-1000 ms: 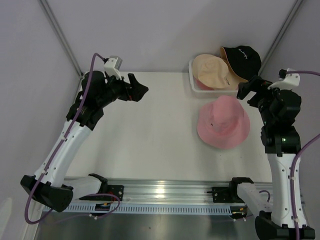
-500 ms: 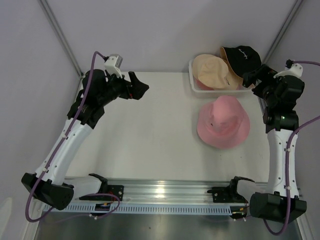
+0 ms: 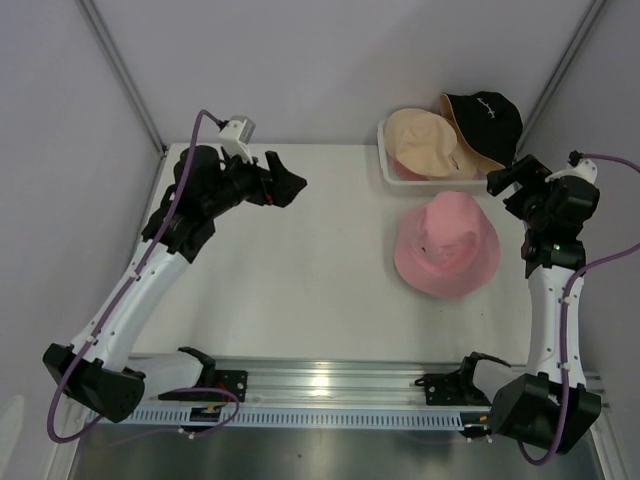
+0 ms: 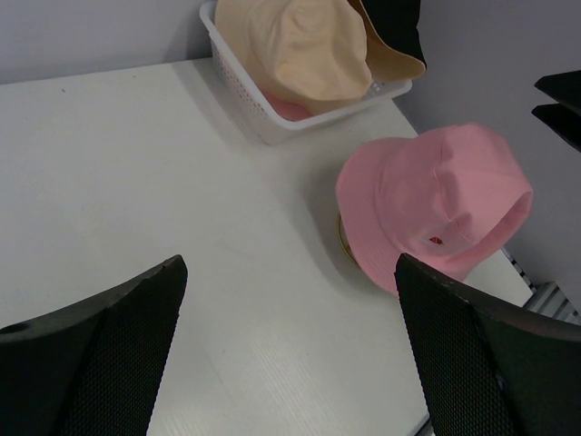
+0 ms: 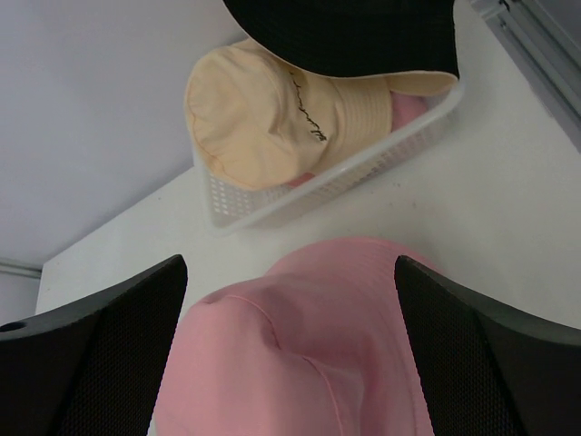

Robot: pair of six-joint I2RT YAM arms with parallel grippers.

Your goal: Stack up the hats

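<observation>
A pink hat (image 3: 447,243) sits on the table at the right, over a gold stand whose edge shows under the brim (image 4: 343,238). A beige hat (image 3: 420,140) and a black hat with white lettering (image 3: 485,118) lie in a white basket (image 3: 384,160) at the back right. A second pink hat (image 5: 408,107) shows beneath them. My right gripper (image 3: 506,182) is open and empty, held above and beside the pink hat (image 5: 318,345). My left gripper (image 3: 288,183) is open and empty, high at the back left, far from the hats (image 4: 436,204).
The basket (image 4: 245,91) stands against the back wall. A metal rail (image 3: 330,385) runs along the near edge. Slanted frame posts stand at both back corners.
My right arm has lowered its gripper. My left gripper has shifted slightly right. The hats have not moved.
</observation>
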